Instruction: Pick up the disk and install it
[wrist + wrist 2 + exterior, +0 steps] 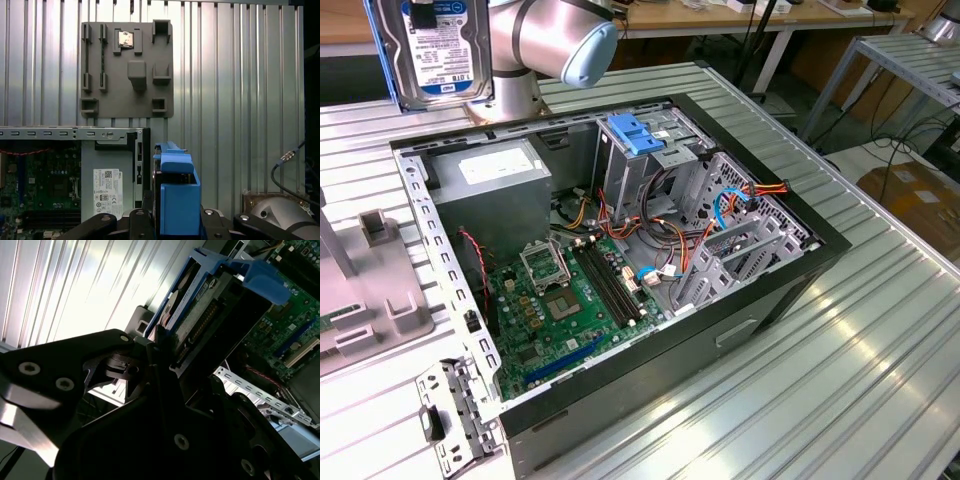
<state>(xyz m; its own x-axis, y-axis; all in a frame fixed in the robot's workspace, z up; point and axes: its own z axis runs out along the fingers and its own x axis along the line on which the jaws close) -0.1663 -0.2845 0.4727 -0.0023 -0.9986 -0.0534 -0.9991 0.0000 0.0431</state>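
First wrist view: the disk (179, 197) is clamped tight in the pincer (175, 210), squeezed from both sides (its blue rail is seen facing the camera). An open computer case (75, 134) is laid on the ribbed table (225, 100), lower than the pincer and a bit to one side. A grey holder plate (127, 67) is laid flat, well apart from the pincer.

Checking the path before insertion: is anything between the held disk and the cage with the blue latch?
Nothing visible does. The gripper holds the disk in open air beyond the case; cables lie beside the cage, not over it.
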